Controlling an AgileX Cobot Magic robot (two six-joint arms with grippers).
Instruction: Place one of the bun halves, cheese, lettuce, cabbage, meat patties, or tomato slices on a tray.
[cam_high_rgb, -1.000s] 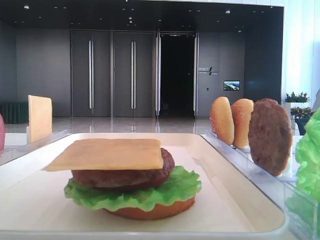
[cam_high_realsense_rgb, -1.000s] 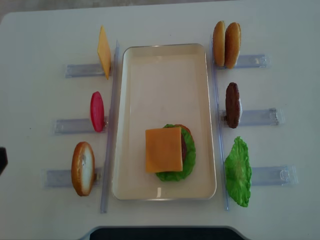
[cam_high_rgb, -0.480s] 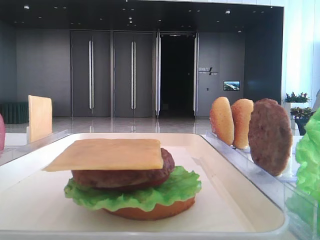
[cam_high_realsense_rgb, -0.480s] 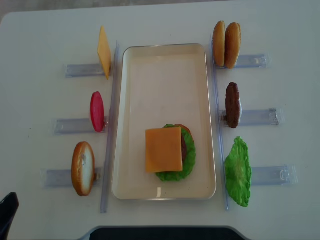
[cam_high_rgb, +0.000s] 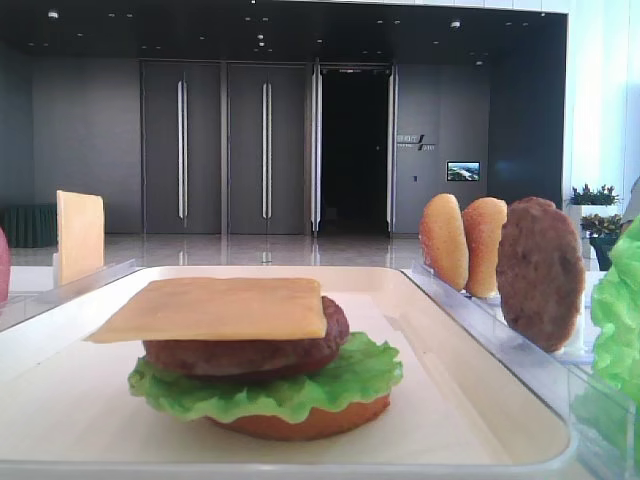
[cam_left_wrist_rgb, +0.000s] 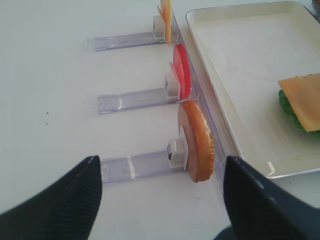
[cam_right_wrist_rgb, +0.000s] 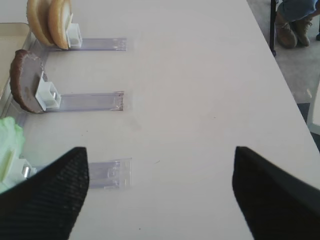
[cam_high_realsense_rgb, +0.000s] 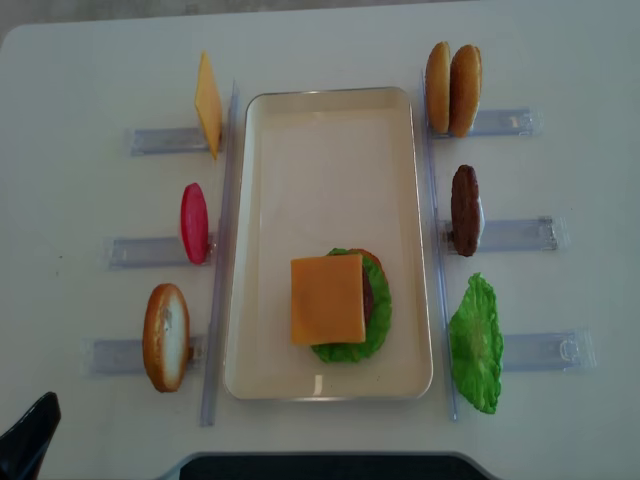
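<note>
While no writing is readable, cream tray (cam_high_realsense_rgb: 330, 110) holds stacked bun, lettuce, patty, cheese (cam_high_realsense_rgb: 327, 298) (near end), spare bun half (cam_high_realsense_rgb: 165, 337) racked beside, left gripper (cam_left_wrist_rgb: 160, 200) and right gripper (cam_right_wrist_rgb: 160, 192) both spread open.

We see a plain white tabletop (cam_high_realsense_rgb: 320, 45). At its centre lies a cream-white rectangular tray with rounded corners (cam_high_realsense_rgb: 330, 180). At nine o'clock of the tray, three clear plastic holder strips (cam_high_realsense_rgb: 150, 250) rest flat on the tabletop; at three o'clock lie three more clear plastic strips (cam_high_realsense_rgb: 515, 234), each running outward from a long clear rail (cam_high_realsense_rgb: 222, 250).
</note>
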